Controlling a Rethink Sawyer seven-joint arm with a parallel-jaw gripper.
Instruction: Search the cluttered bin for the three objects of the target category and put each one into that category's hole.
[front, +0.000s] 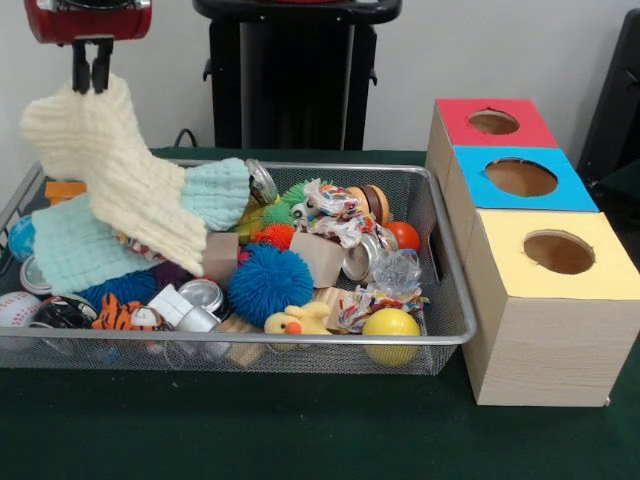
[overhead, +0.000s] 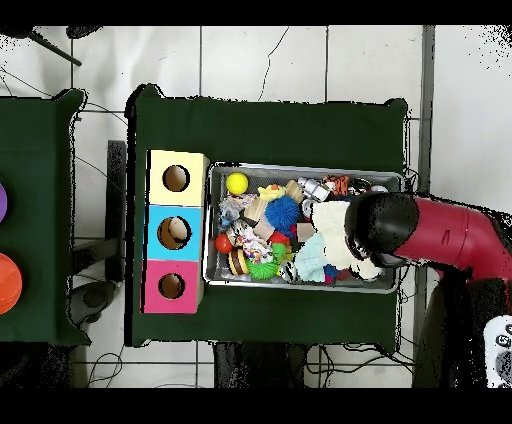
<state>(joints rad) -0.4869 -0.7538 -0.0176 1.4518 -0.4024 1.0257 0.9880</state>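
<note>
Now my gripper (front: 91, 78) holds the cream cloth (front: 120, 170) pinched at its top corner above the bin (front: 452, 300), so next I must carry it to the right hole, which I cannot tell yet.

From above, my red arm (overhead: 440, 232) reaches over the wire bin (overhead: 300, 168) on the green tabletop (overhead: 270, 125) — a cream cloth (overhead: 335, 240) beneath it — while yellow, blue and pink boxes (overhead: 176, 231) line the bin's side.

1. The bin (front: 440, 335) sits on the table (front: 300, 430), with three boxes (front: 545, 300) in a row at its 3 o'clock in the front view.
2. A cloth (front: 120, 175) hangs from the gripper (front: 91, 85) over the bin's 9 o'clock end.
3. A ball (front: 391, 325) lies in the bin's 5 o'clock corner.
</note>
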